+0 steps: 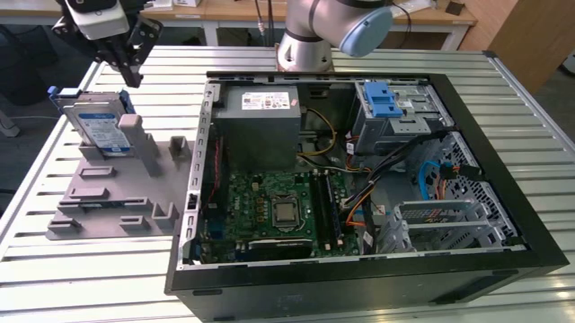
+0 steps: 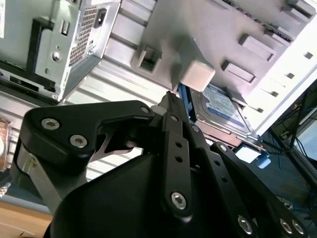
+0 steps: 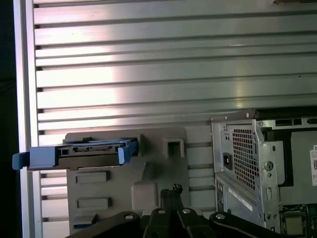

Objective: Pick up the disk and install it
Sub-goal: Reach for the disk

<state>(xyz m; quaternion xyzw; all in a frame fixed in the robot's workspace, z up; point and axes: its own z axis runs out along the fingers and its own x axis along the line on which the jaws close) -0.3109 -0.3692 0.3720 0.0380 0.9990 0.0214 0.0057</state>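
claw point(image 1: 134, 79) near disk point(image 1: 99, 128), fingertips point(image 2: 172, 102) together in second wrist view

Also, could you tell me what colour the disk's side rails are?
Blue rails on the disk, clearest in the first wrist view.

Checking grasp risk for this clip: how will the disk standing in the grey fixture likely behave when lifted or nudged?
The disk looks like a rigid metal slab, so probably stiff and dense for its size. It stands on edge in the grey fixture, beside a post, so a sideways push might tip it. Smooth faces: possibly slippery.
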